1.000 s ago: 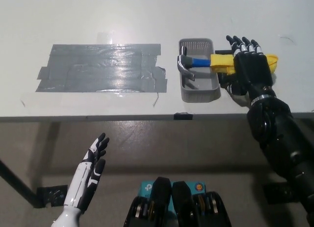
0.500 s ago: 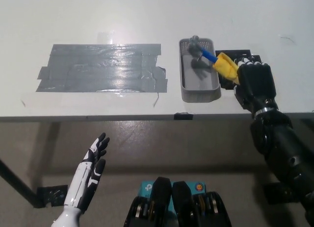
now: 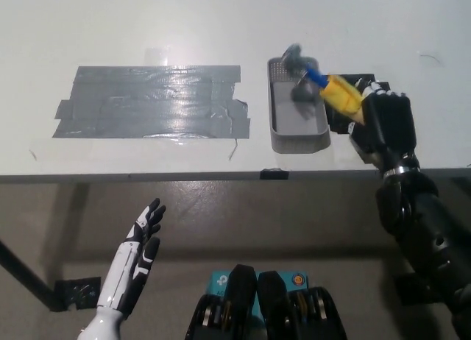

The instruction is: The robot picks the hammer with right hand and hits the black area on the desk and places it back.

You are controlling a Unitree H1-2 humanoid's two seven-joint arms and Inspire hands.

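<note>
My black right hand (image 3: 386, 123) is shut on the yellow grip of the hammer (image 3: 324, 82) at the desk's right side. The hammer is lifted and tilted, its blurred grey head hanging over the far end of the grey basket (image 3: 297, 134). Its blue neck shows between head and grip. The grey area (image 3: 151, 101), a patch of shiny tape, lies flat on the white desk (image 3: 221, 23) to the left of the basket. My white left hand (image 3: 136, 259) rests open below the desk's front edge at the lower left.
The black area (image 3: 355, 86) lies on the desk just right of the basket, partly under my right hand. A small black clip (image 3: 274, 174) sits on the desk's front edge. The floor shows below the desk.
My right hand closed on the yellow grip and lifted the hammer out of the basket; its head rose toward the basket's far end. The left hand stayed still.
</note>
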